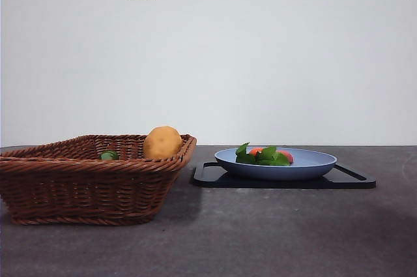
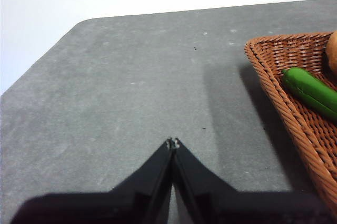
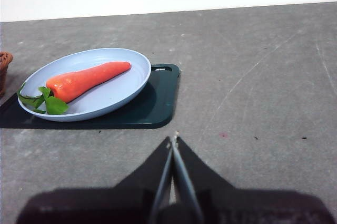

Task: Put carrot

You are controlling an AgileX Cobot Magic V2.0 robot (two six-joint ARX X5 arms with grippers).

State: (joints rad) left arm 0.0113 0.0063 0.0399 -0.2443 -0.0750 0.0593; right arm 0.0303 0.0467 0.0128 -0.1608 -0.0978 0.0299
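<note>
Carrot (image 3: 84, 80) lies in the blue plate (image 3: 118, 95) — basket (image 1: 85, 179) holds a yellow lump (image 1: 162, 142); both end effectors closed, empty.

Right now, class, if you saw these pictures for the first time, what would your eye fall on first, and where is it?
The carrot stands out most: bright orange with green leaves, lying in the blue plate on a dark tray. Next comes the wicker basket beside the tray, holding a yellow-orange lump and a green item. Both grippers, left and right, are shut above bare table, touching nothing.
</note>
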